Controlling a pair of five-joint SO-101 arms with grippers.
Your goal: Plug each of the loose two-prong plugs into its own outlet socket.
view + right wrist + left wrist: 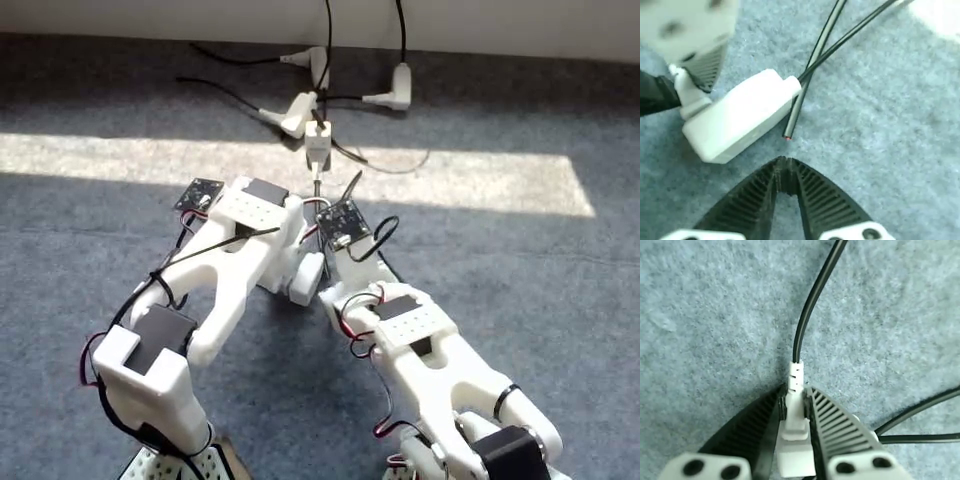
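l gripper [796, 391] clenched on white plug [794, 442], cord [807, 305] leading off it. r gripper [786, 169] pinched closed, nothing in it, near socket block [742, 122]. held plug touches block's end; seated? can't tell. step, prob.: inserting held plug. next: straight push, r braces block. other plugs [300, 112] at 12 o'clock beyond block.

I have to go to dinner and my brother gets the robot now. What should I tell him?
Left gripper: shut on a white plug; its black cord trails over the carpet.
Right gripper: shut, empty, beside the white socket block.
Done: one plug gripped; I cannot tell whether it is pushed in.
Left: seat it, the white plugs at the far side are already in their sockets.
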